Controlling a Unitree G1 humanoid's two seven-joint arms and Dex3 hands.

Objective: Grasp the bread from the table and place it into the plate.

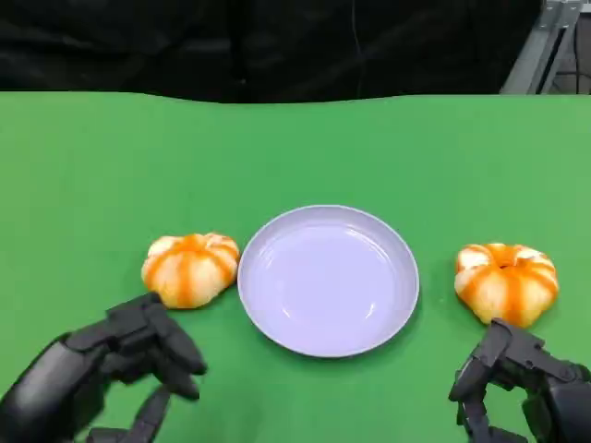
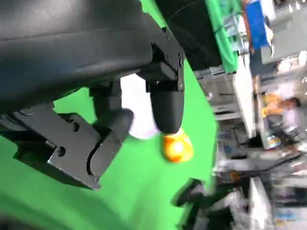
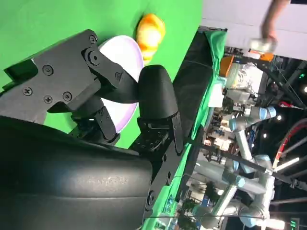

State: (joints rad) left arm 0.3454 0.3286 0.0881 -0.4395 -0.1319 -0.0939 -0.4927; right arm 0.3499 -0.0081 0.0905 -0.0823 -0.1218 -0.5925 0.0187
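An empty white plate (image 1: 328,280) lies in the middle of the green table (image 1: 295,148). One orange-striped bread (image 1: 190,268) sits just left of the plate, and a second bread (image 1: 506,281) sits to its right. My left hand (image 1: 102,374) hovers just in front of the left bread, fingers apart, holding nothing. My right hand (image 1: 522,388) is close in front of the right bread, also empty with fingers nearly closed. The left wrist view shows the plate (image 2: 136,103) and the right bread (image 2: 177,147) past my fingers (image 2: 165,103). The right wrist view shows the plate (image 3: 125,57) and the left bread (image 3: 150,29).
A black backdrop runs behind the table's far edge. A metal frame (image 1: 545,46) stands at the back right. A person's hand (image 3: 271,19) and lab equipment appear far off in the right wrist view.
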